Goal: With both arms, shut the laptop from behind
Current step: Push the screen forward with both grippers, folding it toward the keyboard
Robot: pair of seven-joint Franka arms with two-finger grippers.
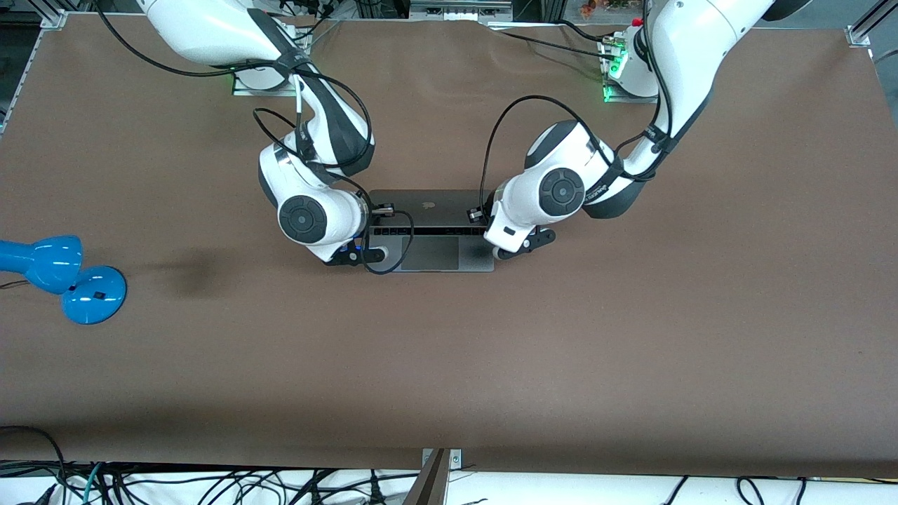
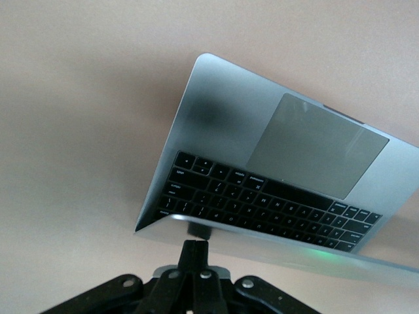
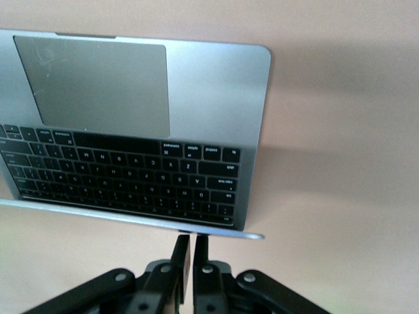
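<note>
The space-grey laptop (image 1: 429, 252) lies in the middle of the table with its lid (image 1: 428, 205) tilted well down over the black keyboard. My left gripper (image 1: 478, 213) is shut, its fingertips against the lid's back at the corner toward the left arm's end. In the left wrist view the gripper (image 2: 198, 245) touches the lid's edge above the keyboard (image 2: 262, 203). My right gripper (image 1: 385, 208) is shut against the lid's back at its other corner. In the right wrist view the gripper (image 3: 190, 239) meets the lid's edge above the keyboard (image 3: 131, 173) and trackpad (image 3: 98, 85).
A blue desk lamp (image 1: 63, 277) stands on the brown table (image 1: 449, 365) toward the right arm's end. Black cables hang from both wrists beside the laptop. More cables lie along the table's edge nearest the front camera.
</note>
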